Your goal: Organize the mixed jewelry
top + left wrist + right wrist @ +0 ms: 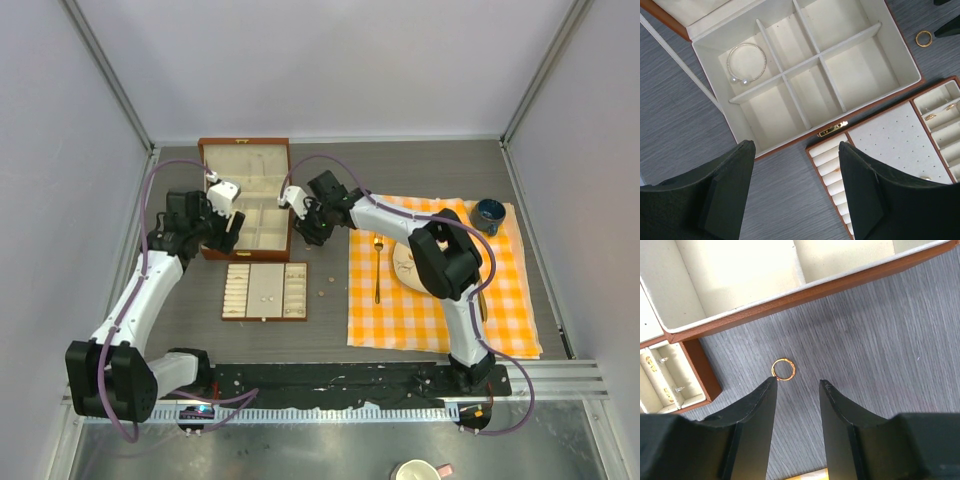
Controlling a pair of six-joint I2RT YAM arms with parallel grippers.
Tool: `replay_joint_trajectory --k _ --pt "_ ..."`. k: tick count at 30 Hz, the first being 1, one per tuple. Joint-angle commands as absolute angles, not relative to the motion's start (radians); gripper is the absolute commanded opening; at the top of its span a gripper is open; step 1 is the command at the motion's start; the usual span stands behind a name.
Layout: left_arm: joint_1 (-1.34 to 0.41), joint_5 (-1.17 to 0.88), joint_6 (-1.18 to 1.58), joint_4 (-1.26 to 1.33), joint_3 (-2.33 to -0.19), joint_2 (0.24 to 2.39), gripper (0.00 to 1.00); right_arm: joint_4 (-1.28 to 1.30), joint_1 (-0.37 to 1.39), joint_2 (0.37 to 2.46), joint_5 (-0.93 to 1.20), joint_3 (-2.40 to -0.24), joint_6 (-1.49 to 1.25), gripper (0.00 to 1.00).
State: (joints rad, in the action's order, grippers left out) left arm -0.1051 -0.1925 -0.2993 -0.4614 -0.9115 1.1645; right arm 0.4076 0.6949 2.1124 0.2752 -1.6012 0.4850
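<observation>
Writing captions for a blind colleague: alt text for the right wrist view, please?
A small gold ring lies untouched on the grey table, just beyond the open black fingers of the right gripper. Behind it runs the brown wall of a cream-lined jewelry box; a tray corner holding tiny studs shows at left.

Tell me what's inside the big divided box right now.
One silver bracelet lies in a corner compartment of the box. The other compartments in the left wrist view look empty, though the far ones run out of frame. From above, the left gripper covers part.
</observation>
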Motion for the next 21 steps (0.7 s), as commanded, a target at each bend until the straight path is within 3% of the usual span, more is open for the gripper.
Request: replay_joint_trajectory --k 1,21 --pt "-0.097 -0.224 -0.302 -0.42 -0.919 1.164 0.72 0.402 0.704 2.108 0.281 -1.628 0.492 0.45" --pt "-0.098 -0.215 -0.304 -0.411 -0.907 1.163 0.72 0.39 0.712 2.163 0.218 -1.634 0.44 0.41"
